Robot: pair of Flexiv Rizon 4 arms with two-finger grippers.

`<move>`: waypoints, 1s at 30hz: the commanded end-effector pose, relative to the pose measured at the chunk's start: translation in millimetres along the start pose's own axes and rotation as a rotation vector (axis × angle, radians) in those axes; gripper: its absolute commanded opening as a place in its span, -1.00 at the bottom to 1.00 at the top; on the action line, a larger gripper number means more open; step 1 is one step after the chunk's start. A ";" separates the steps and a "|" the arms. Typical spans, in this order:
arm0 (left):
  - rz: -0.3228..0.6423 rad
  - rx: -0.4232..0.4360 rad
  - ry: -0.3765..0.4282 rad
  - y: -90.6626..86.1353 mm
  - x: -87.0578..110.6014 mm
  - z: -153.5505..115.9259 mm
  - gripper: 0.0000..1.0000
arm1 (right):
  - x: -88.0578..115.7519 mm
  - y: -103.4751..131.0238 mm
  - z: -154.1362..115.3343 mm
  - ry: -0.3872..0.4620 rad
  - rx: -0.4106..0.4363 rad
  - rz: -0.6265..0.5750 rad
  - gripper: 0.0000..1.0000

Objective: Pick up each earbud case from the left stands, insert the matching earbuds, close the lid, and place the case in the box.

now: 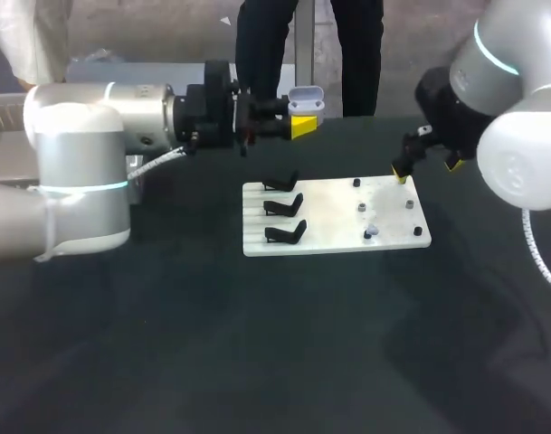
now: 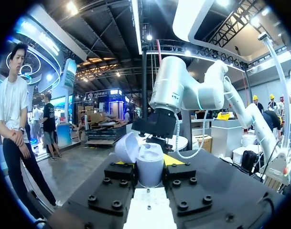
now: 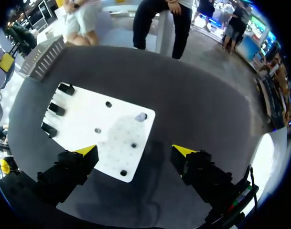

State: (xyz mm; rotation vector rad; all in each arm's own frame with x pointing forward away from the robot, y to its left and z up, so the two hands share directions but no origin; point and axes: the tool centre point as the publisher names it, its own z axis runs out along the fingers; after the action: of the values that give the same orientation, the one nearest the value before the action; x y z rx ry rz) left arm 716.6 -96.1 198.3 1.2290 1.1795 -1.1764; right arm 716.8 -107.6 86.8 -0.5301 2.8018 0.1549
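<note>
My left gripper hangs above the table behind the white board, shut on a white earbud case whose lid stands open. In the left wrist view the case sits upright between the yellow-tipped fingers, its lid tipped to one side. The three black stands on the board's left side hold nothing. A small pale earbud rests on a peg near the board's front right, also visible as the earbud ahead of my right gripper. That right gripper hovers open over the board's far right corner, holding nothing.
Several dark pegs dot the board's right half. A grey plastic box sits at the table's far left edge. Dark tabletop stretches in front of the board.
</note>
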 end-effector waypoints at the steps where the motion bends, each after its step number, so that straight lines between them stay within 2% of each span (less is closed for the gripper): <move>1: 0.001 -0.033 -0.005 -4.3 -0.5 -1.6 -1.00 | -13.4 -2.0 13.6 0.063 -0.007 0.005 1.00; 12: -0.018 -0.039 -0.021 -2.1 3.4 -2.9 -1.00 | -24.3 -0.9 25.8 0.114 0.014 0.026 1.00; 17: -0.018 -0.039 -0.021 -2.1 3.4 -2.9 -1.00 | -32.0 2.7 34.1 0.139 0.071 0.014 1.00; 18: -0.018 -0.039 -0.021 -2.1 3.4 -2.9 -1.00 | -32.8 2.4 36.1 0.146 0.102 0.004 0.71; 19: -0.018 -0.039 -0.021 -2.1 3.4 -2.9 -1.00 | -33.3 2.4 38.2 0.148 0.111 -0.008 0.72; 21: -0.018 -0.039 -0.021 -2.1 3.4 -2.9 -1.00 | -34.5 1.3 43.1 0.155 0.125 -0.023 0.55; 25: -0.018 -0.039 -0.021 -2.1 3.4 -2.9 -1.00 | -34.3 0.7 46.9 0.166 0.179 -0.041 0.47; 27: -0.018 -0.039 -0.021 -2.1 3.4 -2.9 -1.00 | -32.8 -0.6 48.7 0.169 0.187 -0.039 0.31; 29: -0.018 -0.039 -0.021 -2.1 3.4 -2.9 -1.00 | -31.3 0.8 48.4 0.176 0.212 -0.044 0.34; 30: -0.018 -0.039 -0.021 -2.1 3.4 -2.9 -1.00 | -30.7 0.7 49.2 0.176 0.220 -0.046 0.22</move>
State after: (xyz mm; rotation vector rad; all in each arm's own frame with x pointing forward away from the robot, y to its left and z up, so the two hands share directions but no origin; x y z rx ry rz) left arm 716.6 -93.2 195.5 1.1834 1.1971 -1.1777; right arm 757.4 -93.1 50.0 -0.5858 2.9268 -0.1843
